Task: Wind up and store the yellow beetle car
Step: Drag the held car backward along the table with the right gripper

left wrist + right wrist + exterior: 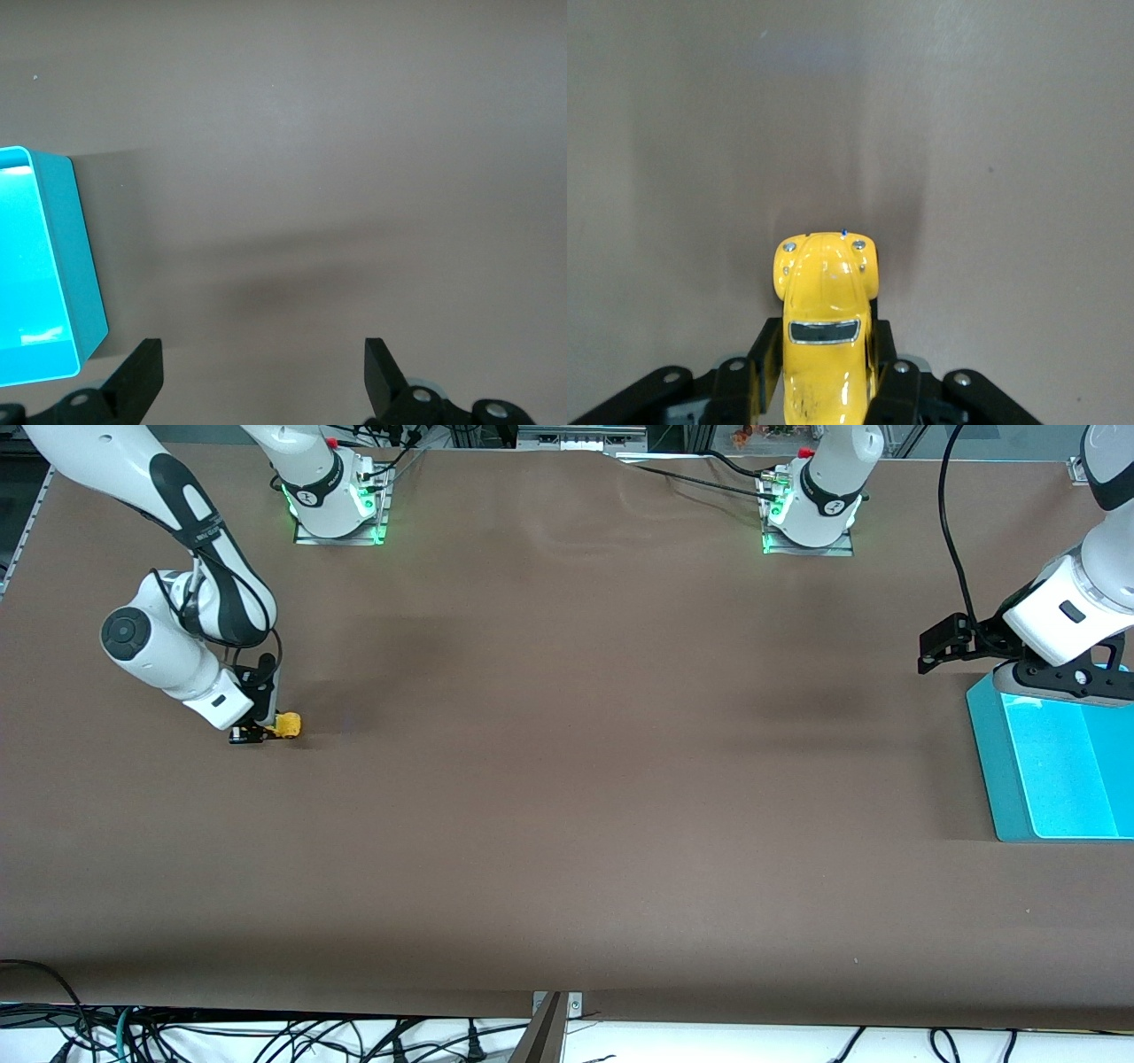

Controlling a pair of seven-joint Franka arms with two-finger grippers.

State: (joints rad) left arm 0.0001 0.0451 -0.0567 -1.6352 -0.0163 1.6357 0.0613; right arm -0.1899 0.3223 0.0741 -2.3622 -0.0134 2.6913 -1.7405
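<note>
**Right hand clamped on the yellow beetle car at counter level; left hand released over the bin**

1. Right hand (266,731): I read it as clenched on the yellow beetle car (286,724). In the right wrist view the two black fingers (760,372) press the flanks of the car (824,328) about its cabin, with the rounded nose projecting clear of the fingertips. In the front view the car sits at about 9 o'clock from the counter's centre, toward the right arm's end, low against the brown counter (567,779). I cannot tell whether its wheels touch the surface.

2. Left hand (1050,677): released, holding nothing. The left wrist view shows the two fingers (142,376) standing wide apart with only bare counter (354,133) between them. The hand hangs over the end of the turquoise bin (1045,766) that lies farther from the front camera. This arm waits.

3. Turquoise bin: at about 3 o'clock from the counter's centre, at the left arm's end, well apart from the car. Its wall and part of its interior (40,274) show in the left wrist view.

4. Markings: I can read no brand or lettering on the car, the bin or the hands. A small round emblem shows on each arm base (837,506), not legible.
</note>
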